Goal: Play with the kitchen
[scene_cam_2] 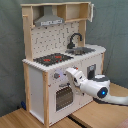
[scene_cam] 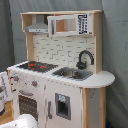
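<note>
First exterior view: the kitchen (scene_cam: 60, 70) fills most of the frame, white with light-wood sides. Its grey hood (scene_cam: 38, 25) sits at upper left, a microwave-like cabinet (scene_cam: 70, 24) beside it at upper centre. Below, the black-red hob (scene_cam: 37, 65) lies left of centre, the sink (scene_cam: 74, 74) right of it, and the black tap (scene_cam: 85, 58) stands behind the sink. The oven door (scene_cam: 29, 105) is at lower left, with knobs (scene_cam: 35, 83) above it. A white part of the arm (scene_cam: 22, 121) shows at the bottom edge

Second exterior view: the kitchen (scene_cam_2: 60, 60) stands on a wooden bench (scene_cam_2: 30, 120), taking up the centre and left. The white arm (scene_cam_2: 102, 90) enters from lower right, and its claw (scene_cam_2: 71, 74) reaches to the front panel just above the oven door (scene_cam_2: 62, 96), near the knobs (scene_cam_2: 56, 76). Whether the claw is spread or pressed together, I cannot tell
</note>
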Controlling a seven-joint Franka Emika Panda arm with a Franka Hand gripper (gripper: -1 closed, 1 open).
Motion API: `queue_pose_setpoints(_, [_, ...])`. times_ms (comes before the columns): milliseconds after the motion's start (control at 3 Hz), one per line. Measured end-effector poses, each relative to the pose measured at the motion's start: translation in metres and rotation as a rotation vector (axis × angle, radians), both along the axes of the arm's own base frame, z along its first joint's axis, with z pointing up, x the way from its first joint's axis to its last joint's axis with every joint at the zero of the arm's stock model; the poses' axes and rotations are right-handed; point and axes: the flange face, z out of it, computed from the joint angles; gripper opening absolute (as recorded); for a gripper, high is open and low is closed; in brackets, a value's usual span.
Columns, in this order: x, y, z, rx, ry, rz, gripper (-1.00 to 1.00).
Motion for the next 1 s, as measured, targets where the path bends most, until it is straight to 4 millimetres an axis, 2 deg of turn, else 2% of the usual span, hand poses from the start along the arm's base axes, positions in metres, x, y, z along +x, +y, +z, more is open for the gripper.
queue_pose_setpoints(667, [0.01,0.016,0.002,0.174,-0.016,-0.063,1.0])
queue_pose_setpoints(1000, [0.033,0.022,0.004,0.183,-0.029,-0.093,1.0])
